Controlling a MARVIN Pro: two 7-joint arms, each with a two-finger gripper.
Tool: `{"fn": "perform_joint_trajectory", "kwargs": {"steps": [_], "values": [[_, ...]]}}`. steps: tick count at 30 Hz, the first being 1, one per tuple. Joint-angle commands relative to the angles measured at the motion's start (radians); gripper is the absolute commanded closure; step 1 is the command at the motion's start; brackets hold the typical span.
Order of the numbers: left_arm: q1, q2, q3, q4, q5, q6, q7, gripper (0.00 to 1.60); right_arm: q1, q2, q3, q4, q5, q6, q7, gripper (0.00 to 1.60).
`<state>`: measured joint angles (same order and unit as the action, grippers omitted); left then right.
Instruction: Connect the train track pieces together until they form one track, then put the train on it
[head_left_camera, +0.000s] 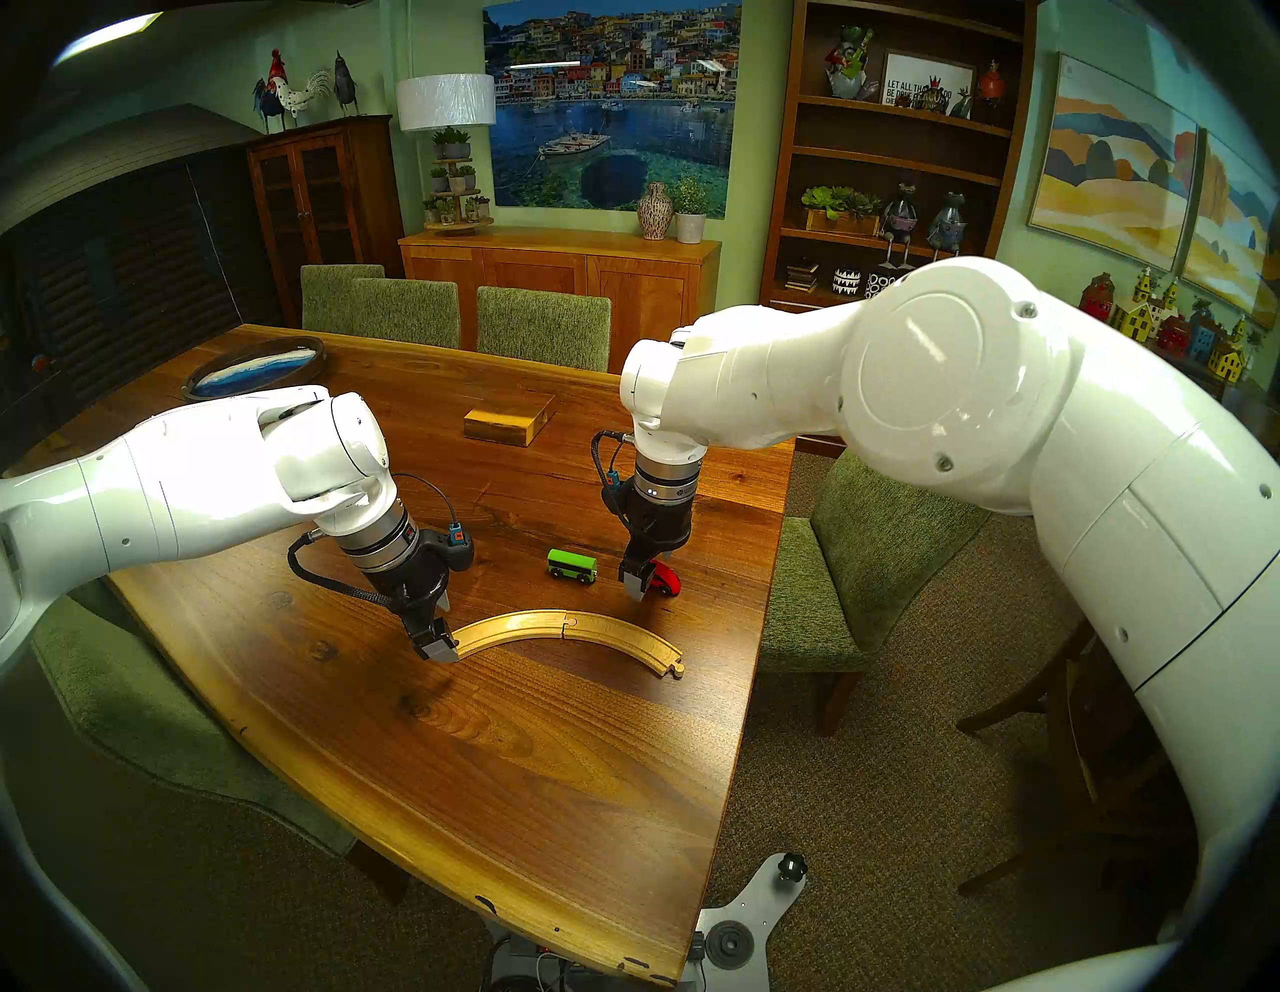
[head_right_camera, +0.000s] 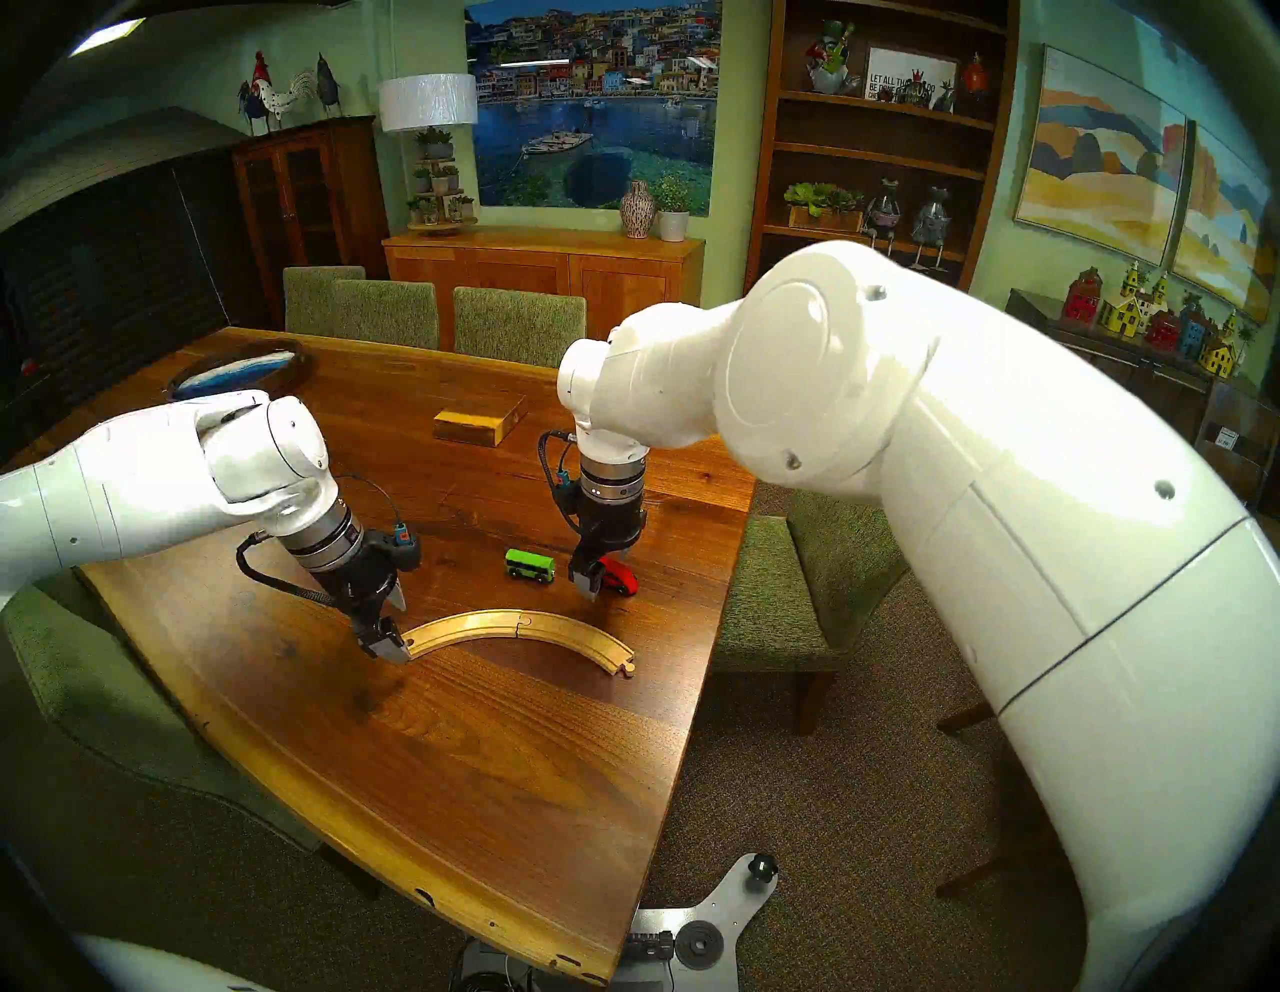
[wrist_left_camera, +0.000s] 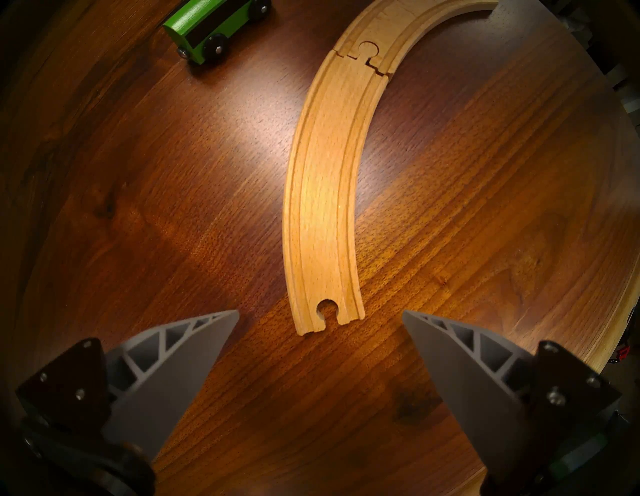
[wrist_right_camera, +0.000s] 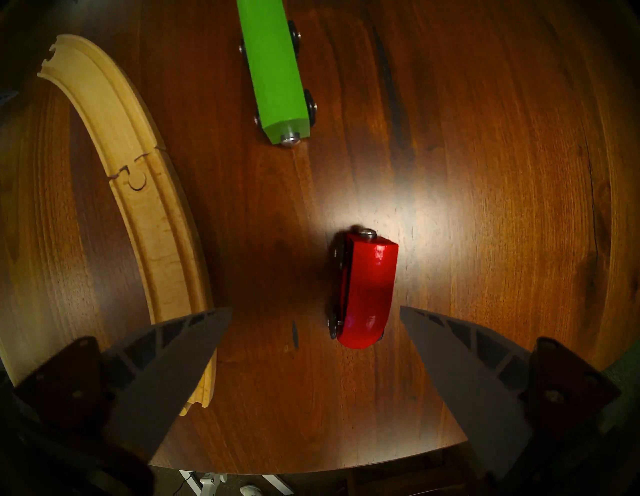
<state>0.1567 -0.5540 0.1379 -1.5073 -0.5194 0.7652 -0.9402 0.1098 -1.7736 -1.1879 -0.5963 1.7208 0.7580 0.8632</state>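
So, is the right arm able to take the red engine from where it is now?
Probably yes. The right gripper hangs open just above the red engine, which stands alone on the table, apart from the green carriage and the track. Nothing is between.

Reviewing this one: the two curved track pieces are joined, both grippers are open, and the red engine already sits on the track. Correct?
Not quite. The red engine is not on the track; it stands on the table beside it, near the green carriage, as the right wrist view shows. The rest holds: the pieces are joined, and the left gripper and right gripper are open.
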Motion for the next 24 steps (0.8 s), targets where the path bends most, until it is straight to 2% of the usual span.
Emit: {"fn": "perform_joint_trajectory", "kwargs": {"steps": [1, 2, 3, 5, 8, 9, 10, 11, 14, 24], "values": [[-0.030, 0.000, -0.025, 0.002, -0.002, -0.001, 0.002, 0.00, -0.023, -0.032, -0.022, 0.103, -0.032, 0.001, 0.061, 0.20], [-0.030, 0.000, -0.025, 0.002, -0.002, -0.001, 0.002, 0.00, -0.028, -0.035, -0.026, 0.111, -0.034, 0.002, 0.068, 0.32], [-0.030, 0.000, -0.025, 0.002, -0.002, -0.001, 0.002, 0.00, -0.028, -0.035, -0.026, 0.111, -0.034, 0.002, 0.068, 0.32], [-0.030, 0.000, -0.025, 0.002, -0.002, -0.001, 0.002, 0.00, -0.043, -0.042, -0.035, 0.133, -0.041, 0.003, 0.090, 0.83], [-0.030, 0.000, -0.025, 0.002, -0.002, -0.001, 0.002, 0.00, -0.058, -0.047, -0.044, 0.154, -0.047, 0.005, 0.109, 0.93], [-0.030, 0.000, -0.025, 0.002, -0.002, -0.001, 0.002, 0.00, -0.062, -0.049, -0.047, 0.159, -0.049, 0.006, 0.114, 1.09], [-0.030, 0.000, -0.025, 0.002, -0.002, -0.001, 0.002, 0.00, -0.062, -0.049, -0.047, 0.159, -0.049, 0.006, 0.114, 1.09], [-0.030, 0.000, -0.025, 0.002, -0.002, -0.001, 0.002, 0.00, -0.063, -0.051, -0.048, 0.160, -0.049, 0.008, 0.117, 1.17], [-0.030, 0.000, -0.025, 0.002, -0.002, -0.001, 0.002, 0.00, -0.060, -0.056, -0.053, 0.157, -0.051, 0.016, 0.128, 1.60], [-0.029, 0.000, -0.025, 0.002, -0.001, -0.001, 0.002, 0.00, 0.047, -0.060, -0.042, 0.038, -0.040, 0.054, 0.130, 1.60]]}}
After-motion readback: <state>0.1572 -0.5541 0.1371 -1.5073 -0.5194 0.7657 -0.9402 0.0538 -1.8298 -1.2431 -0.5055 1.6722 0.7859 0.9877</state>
